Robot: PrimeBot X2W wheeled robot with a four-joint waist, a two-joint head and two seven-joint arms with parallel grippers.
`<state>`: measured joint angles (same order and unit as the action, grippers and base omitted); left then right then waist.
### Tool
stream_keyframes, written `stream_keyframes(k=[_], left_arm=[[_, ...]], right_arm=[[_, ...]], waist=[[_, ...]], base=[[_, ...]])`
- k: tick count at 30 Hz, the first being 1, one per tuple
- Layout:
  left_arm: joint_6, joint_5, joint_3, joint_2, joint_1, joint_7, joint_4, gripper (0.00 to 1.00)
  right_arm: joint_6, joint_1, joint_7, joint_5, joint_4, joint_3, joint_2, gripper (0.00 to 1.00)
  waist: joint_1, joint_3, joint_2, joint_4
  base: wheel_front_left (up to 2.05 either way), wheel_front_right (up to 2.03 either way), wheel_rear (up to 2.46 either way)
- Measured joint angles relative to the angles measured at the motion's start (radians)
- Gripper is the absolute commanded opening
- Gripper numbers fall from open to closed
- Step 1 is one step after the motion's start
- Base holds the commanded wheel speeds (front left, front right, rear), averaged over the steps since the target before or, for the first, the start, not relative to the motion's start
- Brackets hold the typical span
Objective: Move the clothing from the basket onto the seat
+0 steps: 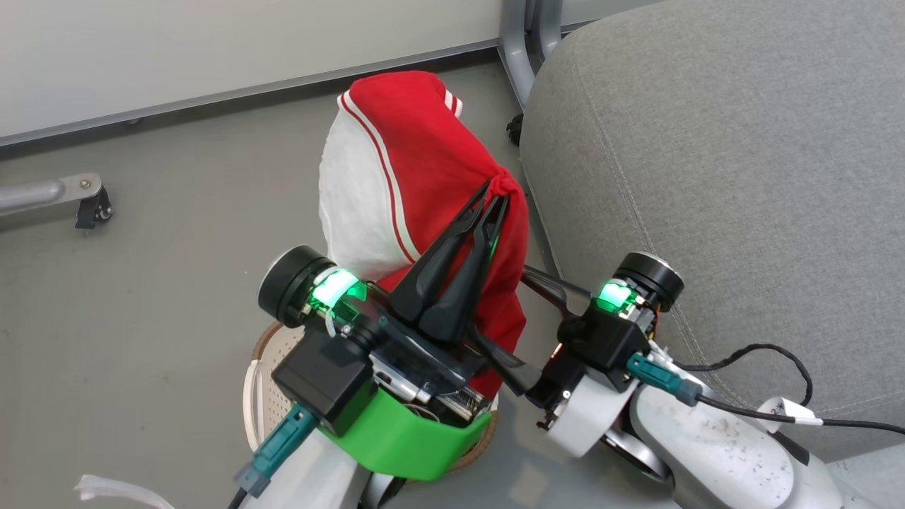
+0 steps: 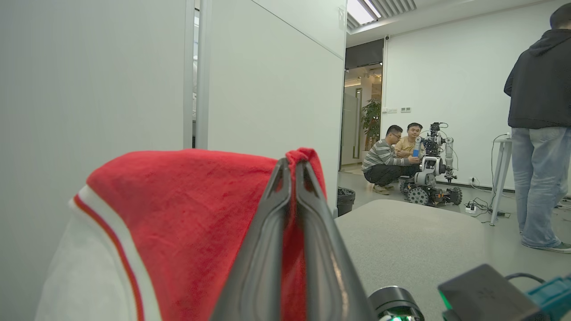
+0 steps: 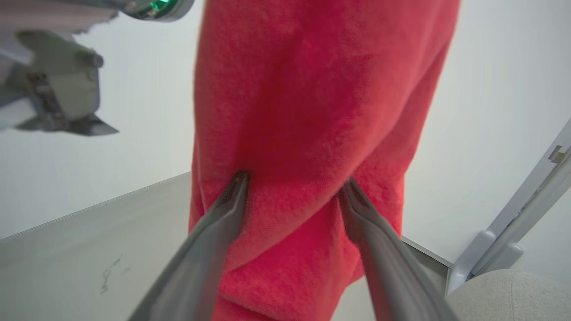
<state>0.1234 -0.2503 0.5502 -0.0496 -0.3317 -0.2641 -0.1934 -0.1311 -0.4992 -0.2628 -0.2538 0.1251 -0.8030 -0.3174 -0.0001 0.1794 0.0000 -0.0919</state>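
**Clothing pinched aloft by left arm; seat lies on the robot's right**

**Left wrist view.** The left gripper [image 2: 293, 164] has its jaws pressed together on a bunched fold of the clothing [image 2: 187, 209]. The fold pokes out just above the fingertips. The cloth drapes away to this view's left, red with a white panel and a striped edge. The seat [image 2: 401, 232] shows as a grey pad past the fingers on the other side. Count in the background: two crouching people [image 2: 392, 156], one standing person [image 2: 539, 133], one other robot [image 2: 430, 165].

**Right wrist view.** The right gripper [image 3: 296, 178] has its jaws spread wide. Both fingertips [image 3: 241, 183] rest against the hanging red cloth, which bulges between them. Nothing is gripped. The cloth's long axis runs top to bottom here, across the line between the two fingers.

**Head view.** One garment is counted, hanging from the left pinch. Its long axis drops toward the one basket [image 1: 263, 367], whose rim and perforated wall show beneath the left arm. The arms hide the basket's inside, so a second garment cannot be confirmed. Whether the hem has cleared the rim cannot be told. The one seat lies just beside the garment on the robot's right, with a strip of floor [image 1: 141, 297] between. The right arm is nearer the seat and reaches in from that side, below the left pinch.

**Judgement.** The coming move is a handover in place, from the left gripper to the right.
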Motion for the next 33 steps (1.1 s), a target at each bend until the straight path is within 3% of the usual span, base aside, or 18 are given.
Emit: stream_keyframes(k=[9,10,11,24,33], left_arm=[[0.001,-0.013,0.012,0.0,0.0,0.0,0.004,0.0],[0.001,-0.013,0.012,0.0,0.0,0.0,0.005,0.0],[0.001,-0.015,0.012,0.0,0.0,0.0,0.005,0.0],[0.003,-0.022,0.001,0.0,0.008,0.0,0.006,0.0],[0.004,-0.056,-0.034,0.0,0.028,0.0,0.011,0.0]], right_arm=[[0.0,-0.03,0.0,-0.015,0.053,-0.018,0.054,1.0],[0.0,-0.031,0.0,-0.018,0.055,-0.019,0.058,0.42],[0.0,-0.032,0.0,-0.023,0.061,-0.019,0.062,0.0],[0.0,-0.006,0.0,0.014,0.041,0.026,0.078,0.0],[0.0,0.062,0.0,-0.012,-0.027,0.196,0.102,0.0]], waist=[[0.0,-0.006,0.0,0.005],[0.0,-0.007,0.0,0.006],[0.0,-0.009,0.0,0.006],[0.0,-0.021,0.0,0.007],[0.0,-0.026,0.0,0.009]], base=[[0.0,0.0,0.0],[0.0,0.0,0.0],[0.0,0.0,0.0],[0.0,0.0,0.0],[0.0,0.0,0.0]])
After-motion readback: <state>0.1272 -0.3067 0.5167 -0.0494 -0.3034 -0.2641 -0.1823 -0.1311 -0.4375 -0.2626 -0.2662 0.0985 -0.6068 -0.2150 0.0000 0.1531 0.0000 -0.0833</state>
